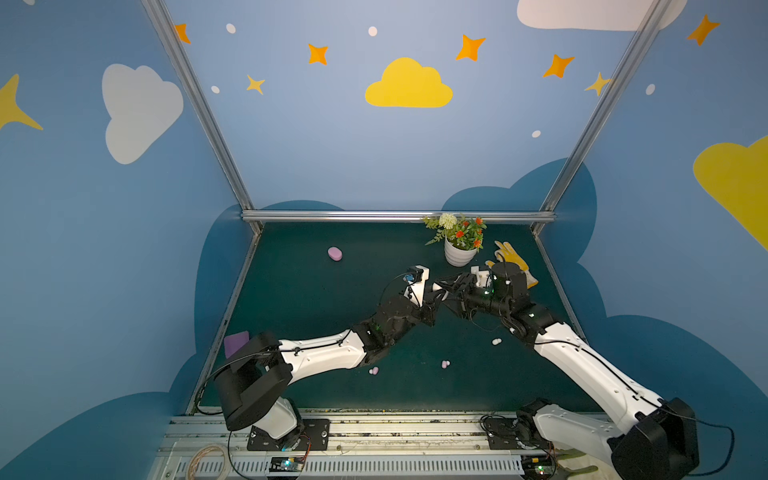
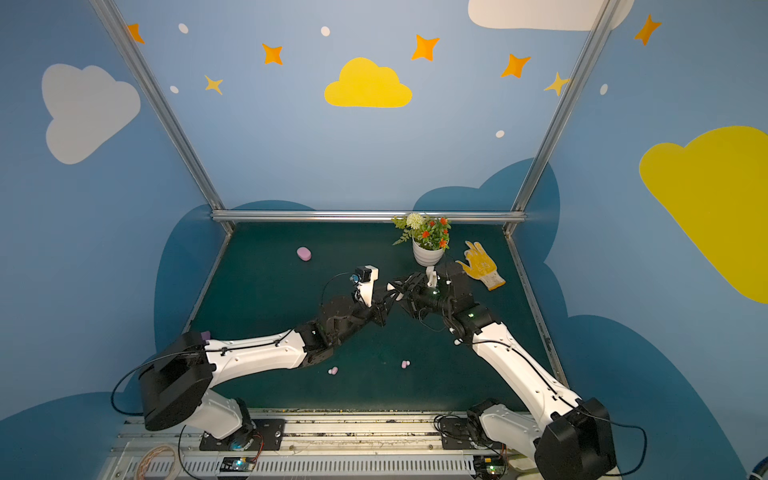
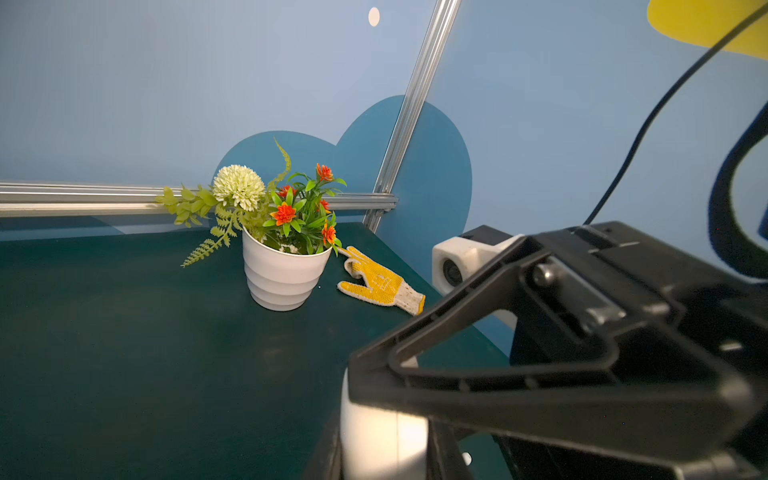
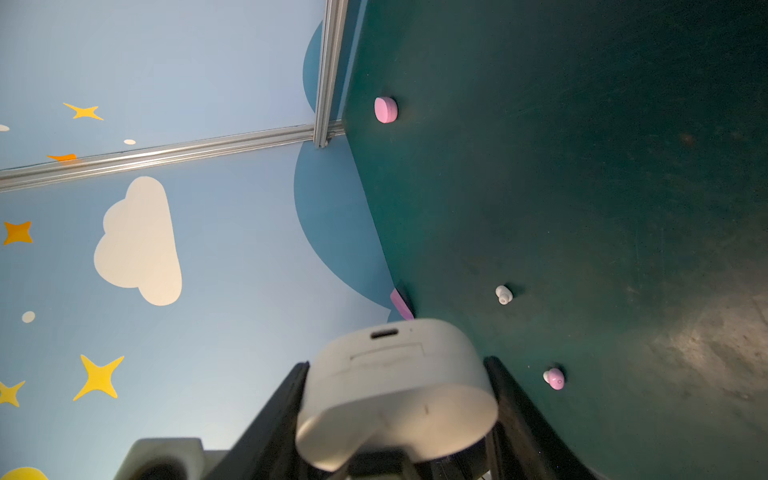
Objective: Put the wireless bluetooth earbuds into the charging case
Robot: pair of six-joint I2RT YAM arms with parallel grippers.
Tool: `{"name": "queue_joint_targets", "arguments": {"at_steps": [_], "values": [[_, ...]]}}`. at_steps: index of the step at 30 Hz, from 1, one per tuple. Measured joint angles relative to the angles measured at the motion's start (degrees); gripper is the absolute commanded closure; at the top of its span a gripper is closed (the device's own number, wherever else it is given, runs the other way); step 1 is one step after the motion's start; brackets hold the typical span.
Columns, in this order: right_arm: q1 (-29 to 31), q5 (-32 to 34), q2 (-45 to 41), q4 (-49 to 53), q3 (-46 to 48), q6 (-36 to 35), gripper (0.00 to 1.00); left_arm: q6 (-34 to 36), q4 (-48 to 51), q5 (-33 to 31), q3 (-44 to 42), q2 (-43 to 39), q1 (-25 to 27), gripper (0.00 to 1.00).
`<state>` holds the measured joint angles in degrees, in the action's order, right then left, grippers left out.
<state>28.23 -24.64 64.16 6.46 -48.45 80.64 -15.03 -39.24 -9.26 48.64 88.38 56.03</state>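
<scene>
left gripper (image 1: 439, 294): pressed together, pinching the white charging case (image 4: 395, 395), which sits mid-table, clear of the mat (image 1: 316, 316).
right gripper (image 4: 397, 365): jaws straddle the same case with a finger close on each flank; can't tell if they bite.
case axis: long side spans the right jaws. USB-C port (image 4: 383, 333) and hinge face the right wrist camera. The lid is shut.
white earbuds (image 1: 496, 341): on the mat just beside the right forearm, base-side of both claws. Right arm is nearer.
pink-lilac earbuds (image 1: 445, 364): mid-mat, between the arms.
pink earbuds (image 1: 374, 370): just by the left forearm.
pink case (image 1: 335, 253): far left, well apart.
writing: none readable; the print on the yellow glove (image 1: 513, 262) is too small.
next (judgement): left holds the case, right backs off toward the white earbuds.
</scene>
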Motion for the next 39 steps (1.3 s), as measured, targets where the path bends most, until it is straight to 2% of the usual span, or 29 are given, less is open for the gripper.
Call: {"name": "queue_joint_targets", "arguments": {"at_steps": [3,5,10,12,17,20,22,27,33,39], "values": [[0.0,0.37,0.0,0.07,0.0,0.04,0.47,-0.22,0.0,0.07,0.37,0.42,0.0,0.96],[0.0,0.61,0.0,0.15,0.0,0.07,0.47,-0.24,0.11,0.07,0.48,0.48,-0.02,0.9],[0.0,1.27,-0.26,0.48,0.0,-0.09,0.48,-0.42,0.79,0.13,0.63,0.46,0.02,0.44],[-0.24,1.4,-0.52,0.76,0.02,-0.28,0.49,-0.44,1.92,0.11,0.63,0.46,0.02,0.35],[-1.79,1.09,-1.44,2.16,0.02,-2.01,0.49,-0.42,5.38,-0.37,-0.24,-0.85,0.04,0.22],[-3.23,0.2,-1.75,4.09,0.02,-4.0,0.49,-0.22,9.11,-0.61,-2.1,-4.31,0.04,0.11],[-4.22,-0.96,-1.75,5.55,0.02,-5.99,0.5,0.5,12.63,-0.96,-3.3,-7.63,0.04,0.0],[-5.66,-4.92,-0.94,13.05,-1.18,-14.19,0.5,9.25,23.52,1.05,-2.97,-13.79,-0.55,0.0],[-5.64,-9.99,3.41,25.62,-8.55,-28.57,0.5,23.56,38.05,5.88,0.94,-14.78,-3.98,0.0],[-4.46,-12.9,7.43,36.3,-13.66,-40.28,0.5,32.54,43.32,13.68,1.44,-14.84,-6.05,0.0]]}}
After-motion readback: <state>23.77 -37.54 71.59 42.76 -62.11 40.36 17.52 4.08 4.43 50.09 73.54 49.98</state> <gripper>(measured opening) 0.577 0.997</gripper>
